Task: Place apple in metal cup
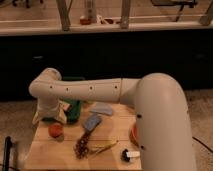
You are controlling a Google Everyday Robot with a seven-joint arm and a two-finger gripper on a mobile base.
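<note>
The robot's thick white arm rises from the lower right, runs level to the left above the bench, and bends at a rounded elbow above the back left corner. From there the wrist drops straight down and ends in the hand, which points down at the bench top close to the left edge. Whether the hand is open or closed cannot be told from this view.

The apple sits on the wood just below and in front of the hand, near the bench's left edge. It cannot be told whether the two touch. A green tray-like thing lies behind the hand at the back edge.

To the right of the apple, a grey-blue object and a pale grey one lie under the span of the forearm. A dark brown cluster and a yellow strip lie nearer the front. A small black-and-white item sits by the front right, next to the arm's bulk.

Bare wood stretches from the apple to the front left corner. A dark post stands just off the bench's left side, and a dark counter front closes off the back.
</note>
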